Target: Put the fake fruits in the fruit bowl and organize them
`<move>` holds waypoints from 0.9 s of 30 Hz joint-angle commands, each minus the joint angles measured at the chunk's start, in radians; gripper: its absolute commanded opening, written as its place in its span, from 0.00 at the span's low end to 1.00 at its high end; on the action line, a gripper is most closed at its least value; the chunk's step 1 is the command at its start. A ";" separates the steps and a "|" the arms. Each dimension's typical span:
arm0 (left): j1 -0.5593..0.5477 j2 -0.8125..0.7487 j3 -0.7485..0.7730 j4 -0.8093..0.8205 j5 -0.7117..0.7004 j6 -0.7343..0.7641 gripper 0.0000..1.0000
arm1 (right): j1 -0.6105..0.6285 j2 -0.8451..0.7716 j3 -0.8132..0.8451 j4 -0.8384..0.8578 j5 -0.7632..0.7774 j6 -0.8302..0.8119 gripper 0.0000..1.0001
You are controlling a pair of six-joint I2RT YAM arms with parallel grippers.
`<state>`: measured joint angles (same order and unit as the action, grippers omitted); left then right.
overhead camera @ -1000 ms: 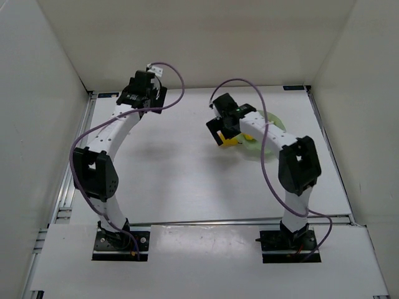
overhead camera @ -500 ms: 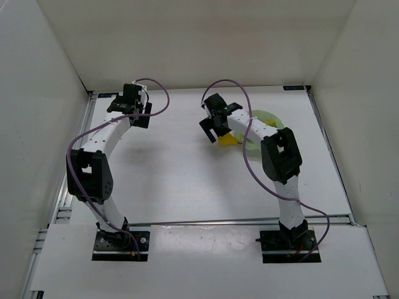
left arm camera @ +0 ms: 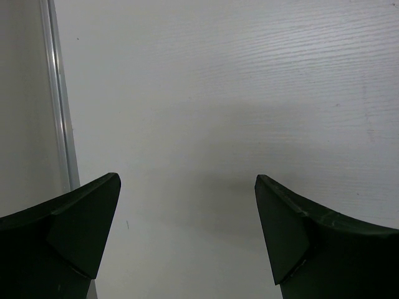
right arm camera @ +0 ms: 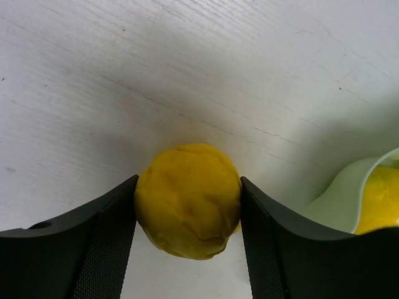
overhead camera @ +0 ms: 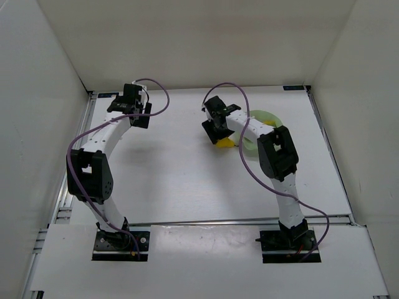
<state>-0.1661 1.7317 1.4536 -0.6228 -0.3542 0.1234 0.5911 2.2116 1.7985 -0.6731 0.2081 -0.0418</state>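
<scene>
The translucent bowl (right arm camera: 340,199), cut off at the edge, half hides a yellow fruit (right arm camera: 381,198). Right gripper (right arm camera: 188,187) clamps a lumpy fruit (right arm camera: 187,208); left gripper (left arm camera: 187,180) gapes.

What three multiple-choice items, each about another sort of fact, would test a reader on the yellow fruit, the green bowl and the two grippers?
1. Where is the yellow rounded plastic fruit in the right gripper, relative to the pale mint-green translucent bowl?
A) inside it
B) outside, beside it
C) on its rim

2. What colour is the piece showing inside the bowl?
A) red
B) blue
C) yellow

3. How is the left gripper?
A) open, holding nothing
B) shut on a fruit
C) shut on the rim

Answers:
1 B, the bowl's wall stands to the fruit's side.
2 C, a yellow piece shows within the wall.
3 A, only white table lies between its fingers.
</scene>
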 commanded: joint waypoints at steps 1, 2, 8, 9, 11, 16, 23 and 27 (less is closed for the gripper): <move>0.004 -0.012 0.048 0.000 -0.028 -0.002 1.00 | 0.004 0.011 0.053 -0.036 -0.076 0.043 0.40; 0.004 -0.012 0.048 -0.009 -0.028 -0.002 1.00 | 0.004 0.011 0.062 -0.051 -0.076 0.054 0.34; 0.013 -0.012 0.048 -0.009 -0.028 -0.002 1.00 | -0.033 -0.183 0.053 -0.016 -0.269 0.202 0.30; 0.013 -0.023 0.048 -0.018 -0.037 -0.002 1.00 | -0.075 -0.229 0.014 0.022 -0.313 0.241 0.30; 0.013 -0.023 0.048 -0.018 -0.049 -0.002 1.00 | -0.129 -0.375 -0.157 0.180 -0.384 0.377 0.29; 0.022 -0.044 0.028 -0.018 -0.058 0.007 1.00 | -0.313 -0.584 -0.408 0.291 -0.293 0.568 0.29; 0.054 -0.075 0.001 -0.018 -0.058 -0.002 1.00 | -0.395 -0.590 -0.465 0.201 -0.086 0.442 0.29; 0.054 -0.086 0.001 -0.018 -0.058 -0.002 1.00 | -0.395 -0.537 -0.423 0.188 -0.056 0.395 0.50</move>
<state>-0.1162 1.7275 1.4612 -0.6430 -0.3923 0.1299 0.1944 1.6569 1.3388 -0.4725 0.0788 0.4061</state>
